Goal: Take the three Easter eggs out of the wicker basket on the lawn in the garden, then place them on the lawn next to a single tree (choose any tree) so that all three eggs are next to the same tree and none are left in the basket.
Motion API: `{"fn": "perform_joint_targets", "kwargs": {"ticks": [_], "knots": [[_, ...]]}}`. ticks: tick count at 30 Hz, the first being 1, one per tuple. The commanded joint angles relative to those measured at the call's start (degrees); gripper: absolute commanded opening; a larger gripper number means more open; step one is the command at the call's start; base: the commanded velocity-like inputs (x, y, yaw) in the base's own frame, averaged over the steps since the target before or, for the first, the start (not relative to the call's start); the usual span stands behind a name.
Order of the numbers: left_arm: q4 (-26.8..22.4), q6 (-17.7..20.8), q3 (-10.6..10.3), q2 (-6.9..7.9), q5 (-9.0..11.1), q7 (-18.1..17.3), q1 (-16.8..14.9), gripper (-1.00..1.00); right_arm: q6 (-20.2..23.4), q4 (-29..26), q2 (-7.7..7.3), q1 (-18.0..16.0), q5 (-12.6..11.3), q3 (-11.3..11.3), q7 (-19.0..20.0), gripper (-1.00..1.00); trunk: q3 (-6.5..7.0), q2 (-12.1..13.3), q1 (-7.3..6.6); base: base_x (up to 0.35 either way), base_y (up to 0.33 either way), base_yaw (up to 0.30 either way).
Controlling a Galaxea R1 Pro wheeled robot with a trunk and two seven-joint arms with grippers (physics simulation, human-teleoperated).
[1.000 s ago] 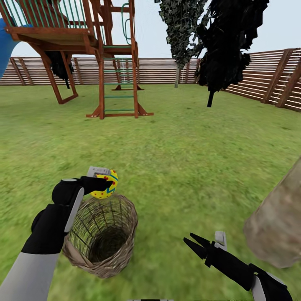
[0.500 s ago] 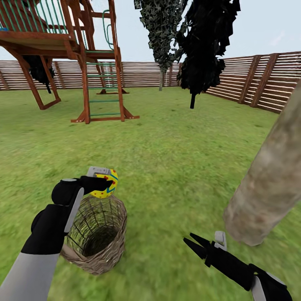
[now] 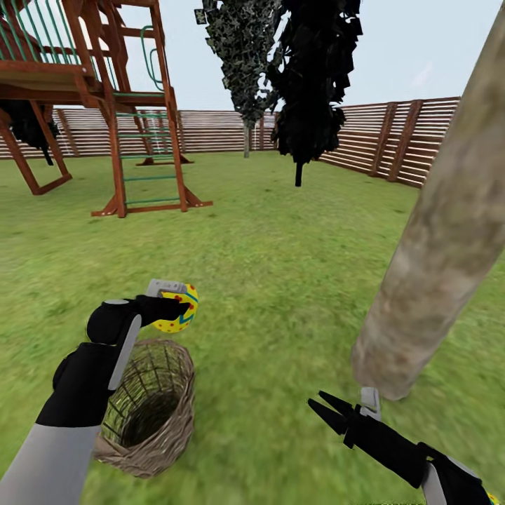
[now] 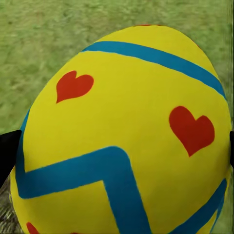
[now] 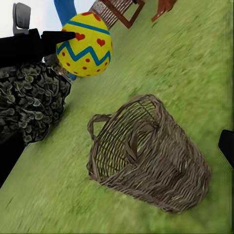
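Note:
My left gripper (image 3: pixel 184 306) is shut on a yellow Easter egg (image 3: pixel 179 313) with blue zigzag bands and red marks, held just above the far rim of the wicker basket (image 3: pixel 151 414). Up close, the egg (image 4: pixel 122 131) sits between two black fingers. The right wrist view also catches the egg (image 5: pixel 85 44) above the basket (image 5: pixel 146 156), which stands on the lawn (image 3: pixel 280 266). The thick grey-beige trunk of the tree (image 3: pixel 435 252) leans up at the right. My right gripper (image 3: pixel 319 405) hovers open and empty near the trunk's foot.
A wooden playset (image 3: pixel 105 105) stands at the back left. A dark, thin-trunked tree (image 3: pixel 312 77) and a grey-green tree (image 3: pixel 242 49) stand ahead before the slatted fence (image 3: pixel 393 137). Open grass lies between the basket and the trunk.
The camera has swung to the right: the basket and playset have slid left in the picture and the trunk has come further in. Both arms keep their pose, the egg still gripped.

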Motion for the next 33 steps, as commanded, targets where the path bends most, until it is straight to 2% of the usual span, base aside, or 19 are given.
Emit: {"fn": "perform_joint_targets", "kwargs": {"ticks": [1,10,33], "knots": [[-0.1,0.2,0.0,-0.01,-0.1,-0.2,0.0,-1.0,0.4,0.0,0.06,0.0,-0.1,-0.1,0.2,1.0,0.21,0.4,-0.23,0.0,0.0,-0.21],[0.0,0.2,-0.1,-0.37,-1.8,-0.2,0.0,-1.0,0.4,0.1,0.06,0.0,-0.1,-0.1,0.2,1.0,2.44,4.0,-2.21,-0.179,-0.126,-0.21],[0.0,0.2,-0.1,-0.43,-2.1,-0.2,0.0,-1.0,0.4,0.1,0.04,0.0,-0.2,-0.1,0.2,1.0,8.15,13.2,-7.26,-0.29,-0.154,-0.21]]}}
